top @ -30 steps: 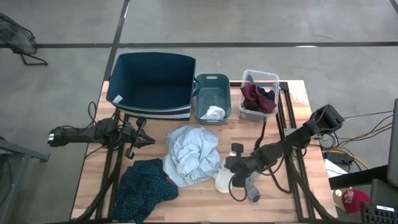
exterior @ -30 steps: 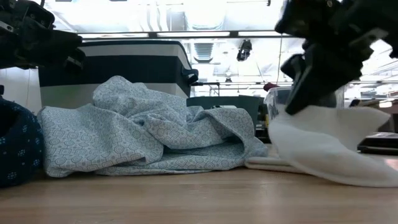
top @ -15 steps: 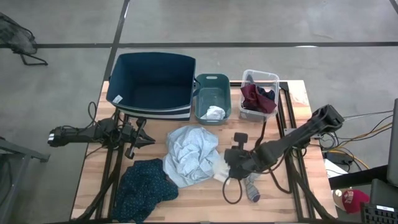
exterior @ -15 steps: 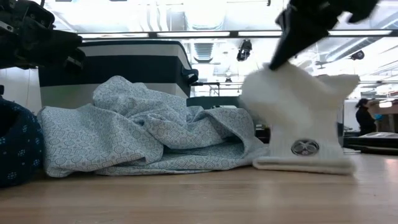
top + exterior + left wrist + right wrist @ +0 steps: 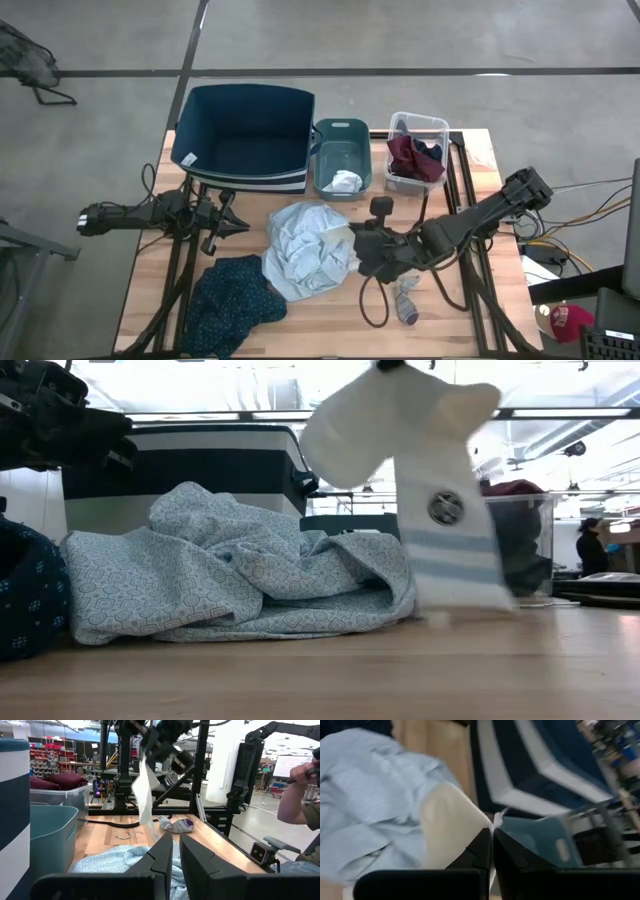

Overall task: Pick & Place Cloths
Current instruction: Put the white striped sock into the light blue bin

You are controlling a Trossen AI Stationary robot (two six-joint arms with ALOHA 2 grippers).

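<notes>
Right claw [image 5: 352, 237] is pinched on a white sock [image 5: 420, 470], held above the bench beside the pale blue-grey cloth [image 5: 305, 248]; a thin edge grip may let it slip.

— From above we look straight down on the table [image 5: 300, 320], both arms in frame. What do we get down low?

— We sit at tabletop height, looking level across it, close to the pale cloth [image 5: 230, 575]; the overhead shows that cloth [image 5: 305, 245] mid-table.

— And the wrists?

— The left wrist faces across the table to the right arm and its hanging sock [image 5: 145, 800]. The right wrist looks close over the pale cloth toward the far big bin [image 5: 530, 765].
</notes>
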